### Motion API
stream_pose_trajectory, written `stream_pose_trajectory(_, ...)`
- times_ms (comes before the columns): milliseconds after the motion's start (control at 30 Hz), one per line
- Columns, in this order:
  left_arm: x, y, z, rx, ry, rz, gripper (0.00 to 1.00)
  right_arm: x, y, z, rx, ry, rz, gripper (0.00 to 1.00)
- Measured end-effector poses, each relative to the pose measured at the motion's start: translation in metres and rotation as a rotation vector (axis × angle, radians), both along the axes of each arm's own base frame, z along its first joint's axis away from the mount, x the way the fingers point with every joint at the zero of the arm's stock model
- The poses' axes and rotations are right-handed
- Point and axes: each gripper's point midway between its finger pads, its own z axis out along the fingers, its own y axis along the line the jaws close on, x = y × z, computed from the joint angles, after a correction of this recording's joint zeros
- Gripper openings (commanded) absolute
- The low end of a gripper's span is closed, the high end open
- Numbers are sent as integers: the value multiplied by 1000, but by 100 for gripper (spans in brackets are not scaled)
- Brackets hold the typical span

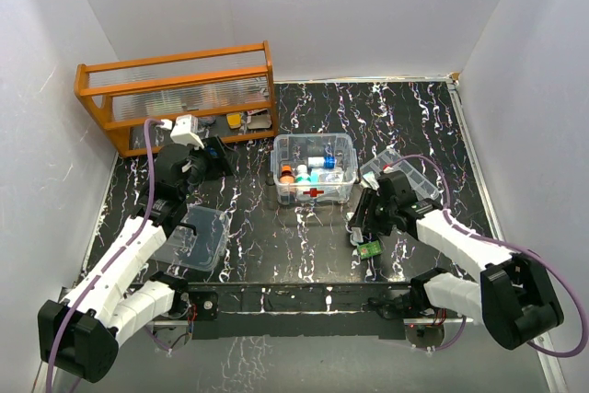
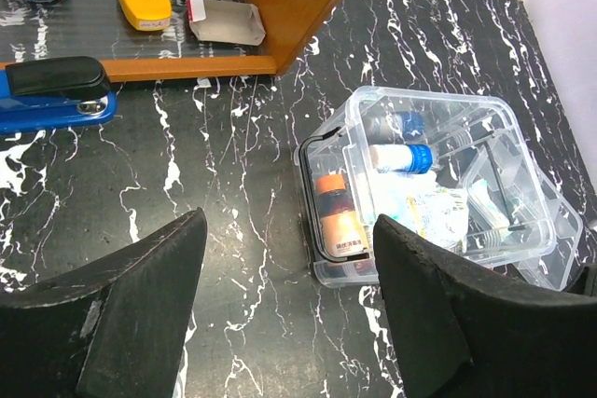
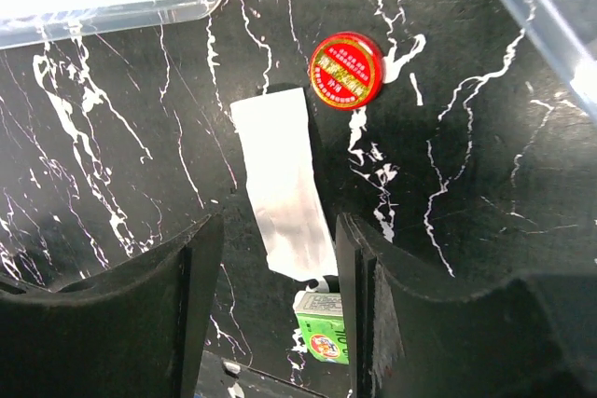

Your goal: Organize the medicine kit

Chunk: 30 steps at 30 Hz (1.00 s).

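While the orange rack sits at the back left, the left gripper hangs just in front of it, fingers spread wide with nothing between them. The clear lid lies flat by the left arm, well apart from the medicine kit, which stands open mid-way across the table with bottles inside. Over on the right, the right gripper is roughly half open, straddling a white strip, with a red round tin nearby.

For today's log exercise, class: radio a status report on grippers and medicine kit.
Left gripper open, empty. Right gripper open, straddling white sachet. Medicine kit open, lid off. Red tin near sachet.
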Motion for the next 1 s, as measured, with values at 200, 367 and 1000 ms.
stream_pose_trajectory(200,4,-2,9,-23,-33,0,71,-3,6,-6,7,20,18,42)
stream_pose_trajectory(367,12,-5,15,-29,-55,2,71,-5,6,-12,-23,40,13,38)
stream_pose_trajectory(1000,24,1,18,16,-74,34,72,7,-15,-8,-206,35,-76,4)
